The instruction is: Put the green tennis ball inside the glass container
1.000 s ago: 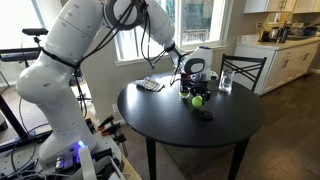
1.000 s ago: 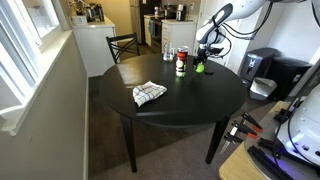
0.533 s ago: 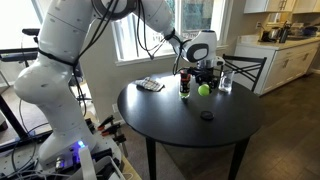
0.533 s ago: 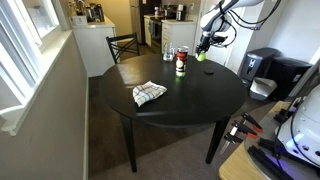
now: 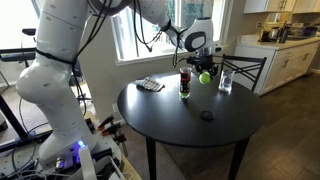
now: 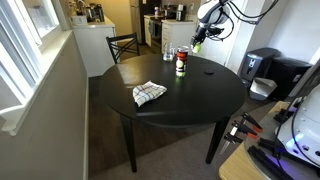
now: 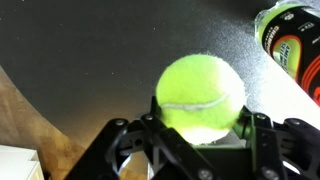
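Pinching the fuzzy round green tennis ball (image 7: 200, 95), the hand (image 7: 202, 122) hangs near the tall glass container (image 5: 185, 84).

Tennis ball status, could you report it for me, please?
Hand shut on green tennis ball, held above table. Glass container upright beside it. Nothing between them.
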You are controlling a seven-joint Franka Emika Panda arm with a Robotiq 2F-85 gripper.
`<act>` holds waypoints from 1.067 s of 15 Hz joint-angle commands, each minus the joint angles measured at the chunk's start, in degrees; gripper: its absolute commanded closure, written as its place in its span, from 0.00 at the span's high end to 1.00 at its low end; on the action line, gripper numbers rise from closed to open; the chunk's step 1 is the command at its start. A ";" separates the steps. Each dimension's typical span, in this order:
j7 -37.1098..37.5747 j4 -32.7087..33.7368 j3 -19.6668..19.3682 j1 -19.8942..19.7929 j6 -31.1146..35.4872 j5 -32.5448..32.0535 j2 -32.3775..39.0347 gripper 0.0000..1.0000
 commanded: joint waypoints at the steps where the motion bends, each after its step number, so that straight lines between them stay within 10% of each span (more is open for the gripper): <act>1: -0.62 0.82 0.33 1.48 1.76 0.26 -1.74 0.41; 16: -9.66 -5.29 8.60 3.40 4.06 6.21 -9.21 0.41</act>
